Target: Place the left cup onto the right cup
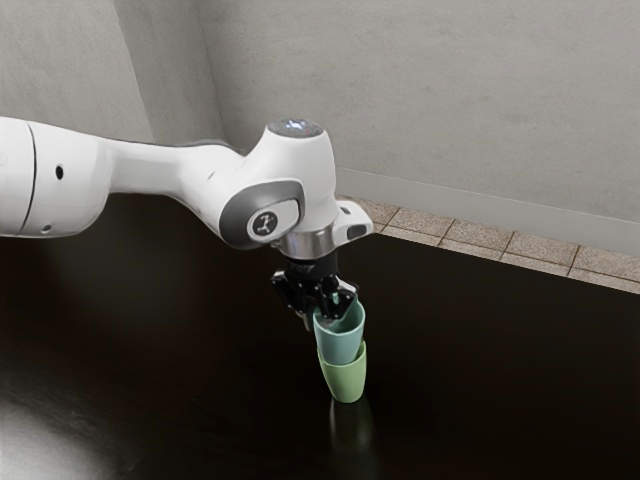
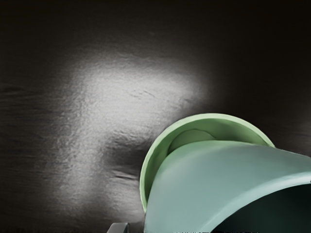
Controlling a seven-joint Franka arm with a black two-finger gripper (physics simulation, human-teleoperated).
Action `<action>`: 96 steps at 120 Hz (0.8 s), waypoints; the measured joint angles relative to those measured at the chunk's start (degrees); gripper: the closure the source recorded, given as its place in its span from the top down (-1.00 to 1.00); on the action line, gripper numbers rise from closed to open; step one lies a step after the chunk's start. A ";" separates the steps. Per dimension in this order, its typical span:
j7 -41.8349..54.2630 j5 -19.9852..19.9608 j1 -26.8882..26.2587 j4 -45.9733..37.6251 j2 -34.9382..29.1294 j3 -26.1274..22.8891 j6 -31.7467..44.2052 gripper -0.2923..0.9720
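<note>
Teal cup sits nested in the green cup at frame centre — gripper clamped on its rim, presumably steadying the stack.

Dim overall: the dark glossy table swallows most light. A faint reflection lies on it just below the green cup. In the wrist view, broad soft white glare spreads beside that cup, fading to black further out

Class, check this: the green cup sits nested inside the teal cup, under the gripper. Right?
No, reversed: the teal cup sits nested inside the green cup, under the gripper, as the exterior view shows.
</note>
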 joint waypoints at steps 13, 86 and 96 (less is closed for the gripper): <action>0.04 -0.20 0.04 -0.03 0.13 -0.02 0.17 -0.03; 3.14 1.24 2.61 17.20 -1.19 9.60 -16.45 0.50; 6.45 1.29 3.51 19.00 -1.65 13.03 -18.97 0.52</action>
